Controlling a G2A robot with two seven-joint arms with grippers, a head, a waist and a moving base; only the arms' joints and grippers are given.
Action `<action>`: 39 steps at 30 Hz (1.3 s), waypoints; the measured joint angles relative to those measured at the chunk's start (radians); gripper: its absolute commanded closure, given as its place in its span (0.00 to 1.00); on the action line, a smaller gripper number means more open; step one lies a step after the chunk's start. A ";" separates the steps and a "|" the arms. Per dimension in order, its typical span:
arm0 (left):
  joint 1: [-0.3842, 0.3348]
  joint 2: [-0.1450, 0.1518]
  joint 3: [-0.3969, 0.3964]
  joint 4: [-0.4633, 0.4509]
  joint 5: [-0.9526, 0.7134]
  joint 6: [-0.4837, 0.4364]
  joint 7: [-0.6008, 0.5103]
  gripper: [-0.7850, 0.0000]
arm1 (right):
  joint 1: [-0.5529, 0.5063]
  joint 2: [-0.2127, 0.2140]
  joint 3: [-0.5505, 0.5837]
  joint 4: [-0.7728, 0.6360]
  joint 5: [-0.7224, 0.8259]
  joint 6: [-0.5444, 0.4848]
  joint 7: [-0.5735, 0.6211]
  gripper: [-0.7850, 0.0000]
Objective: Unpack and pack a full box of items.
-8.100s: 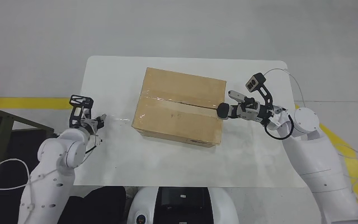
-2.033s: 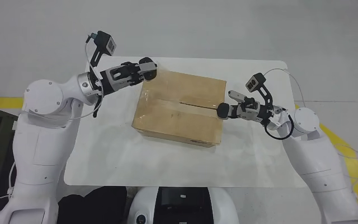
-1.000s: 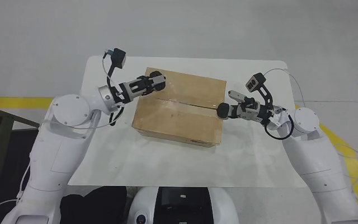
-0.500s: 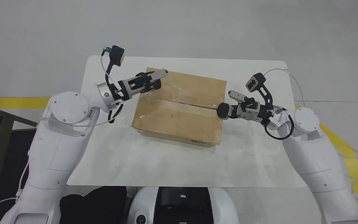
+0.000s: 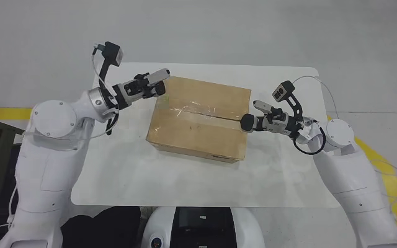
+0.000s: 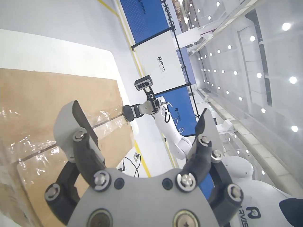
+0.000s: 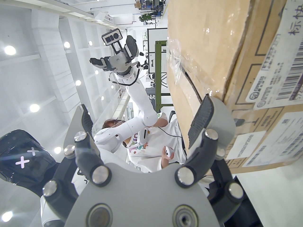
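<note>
The left claw (image 5: 160, 80) has been drawn back off the far corner of the brown taped cardboard box (image 5: 198, 133), which is set on the white counter (image 5: 279, 180), and is held open. The right claw (image 5: 247, 122), likewise open, is placed at the box's end. The box is judged stiff and likely heavy, and is best taken by its opposite sides.

A white table (image 5: 124, 180) lies beneath the left gripper (image 5: 162, 80), a yellow floor line (image 5: 12, 114) runs well apart from it, and blue partition panels (image 6: 144, 8) stand far beyond it.
</note>
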 measured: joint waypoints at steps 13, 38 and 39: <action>0.055 0.040 -0.226 0.107 0.036 -0.056 -0.089 0.00 | 0.000 0.000 0.000 0.000 0.000 0.000 0.000 0.00; 0.089 0.092 -0.473 0.421 -0.069 -0.134 -0.149 0.00 | 0.000 0.000 0.000 0.000 0.000 0.000 0.000 0.00; 0.083 0.093 -0.469 0.429 -0.072 -0.134 -0.147 0.00 | 0.000 0.000 0.000 0.000 0.000 0.000 0.000 0.00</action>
